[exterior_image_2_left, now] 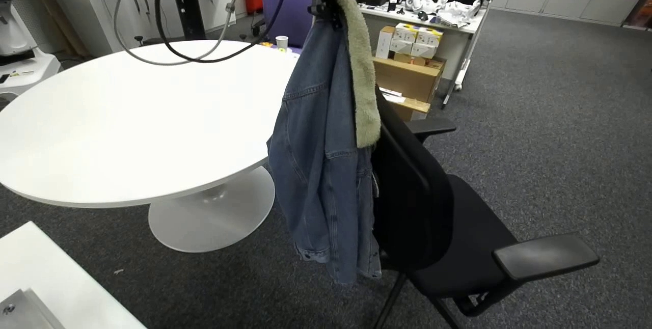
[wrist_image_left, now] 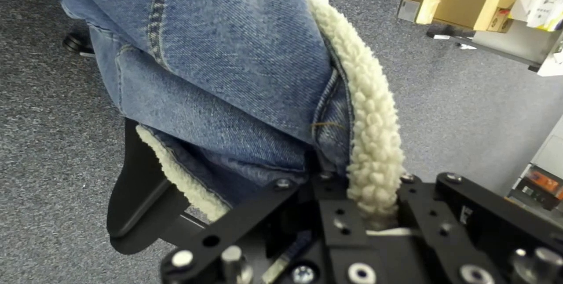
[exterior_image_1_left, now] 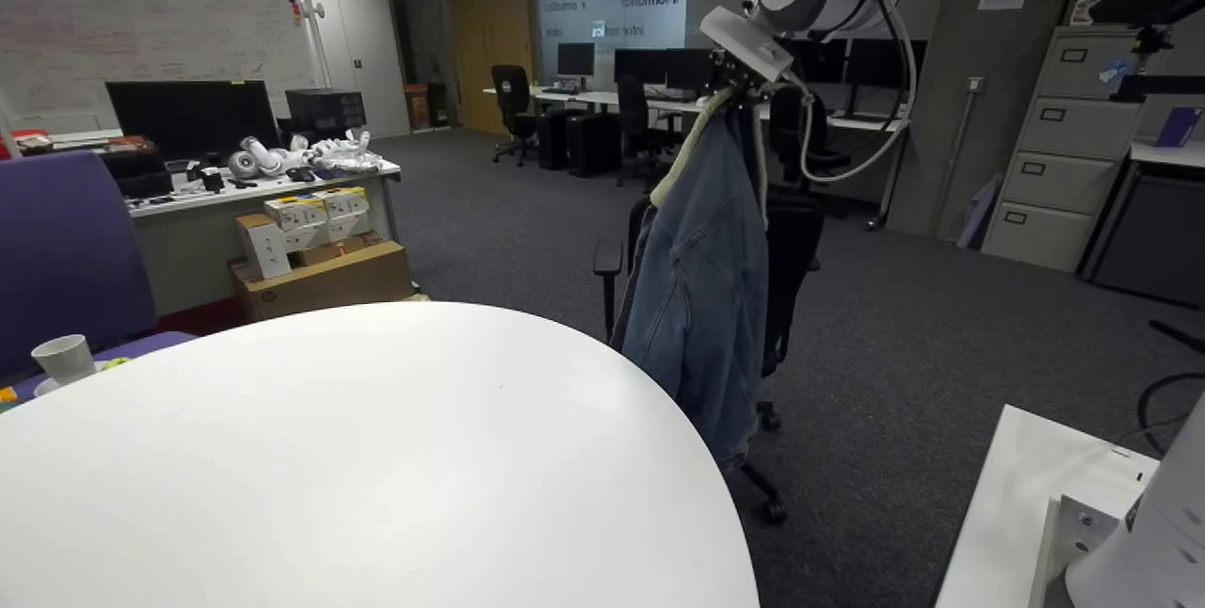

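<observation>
A blue denim jacket [exterior_image_1_left: 701,279] with a cream fleece lining hangs from my gripper [exterior_image_1_left: 736,86]. In the wrist view, the fleece edge [wrist_image_left: 374,117] runs down between the two black fingers, which are shut on the jacket; the gripped part and the fingertips are partly hidden by cloth. The denim [wrist_image_left: 228,51] drapes away below in folds. In an exterior view the jacket [exterior_image_2_left: 321,166] falls along the back of a black office chair [exterior_image_2_left: 415,207], between it and the round table. Whether cloth rests against the backrest, I cannot tell.
The white round table [exterior_image_2_left: 153,125] stands close beside the jacket. A chair armrest [exterior_image_2_left: 547,260] sticks out on the seat side. Cardboard boxes [exterior_image_1_left: 325,279] sit by a cluttered desk. The robot's white base table [exterior_image_1_left: 1026,476] is in a near corner. Cables [exterior_image_1_left: 904,90] loop from the arm.
</observation>
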You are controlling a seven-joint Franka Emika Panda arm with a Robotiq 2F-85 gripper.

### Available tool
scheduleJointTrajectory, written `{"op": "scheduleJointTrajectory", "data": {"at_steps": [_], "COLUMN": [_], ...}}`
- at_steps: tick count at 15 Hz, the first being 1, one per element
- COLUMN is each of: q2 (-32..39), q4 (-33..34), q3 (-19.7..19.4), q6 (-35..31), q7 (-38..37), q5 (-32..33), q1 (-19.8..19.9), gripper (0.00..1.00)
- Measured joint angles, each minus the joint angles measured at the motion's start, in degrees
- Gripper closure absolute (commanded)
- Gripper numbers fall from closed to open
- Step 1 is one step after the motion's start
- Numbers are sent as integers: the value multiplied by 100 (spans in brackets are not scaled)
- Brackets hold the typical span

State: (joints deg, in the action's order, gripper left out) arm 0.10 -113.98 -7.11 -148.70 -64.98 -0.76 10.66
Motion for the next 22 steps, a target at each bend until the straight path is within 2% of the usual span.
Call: {"op": "scheduleJointTrajectory", "data": {"at_steps": [4,8,12,22], "q2": [91,82,169,856], "q4": [58,538,1145,3064], "q3": [76,133,75,-361], "q6": [-24,1,156,816], "q7": [-13,-266,-903,-2548], "q5": [-253,-594,-652,-651], "q1": [-236,-411,-394,-291], "gripper": [97,97,97,97]}}
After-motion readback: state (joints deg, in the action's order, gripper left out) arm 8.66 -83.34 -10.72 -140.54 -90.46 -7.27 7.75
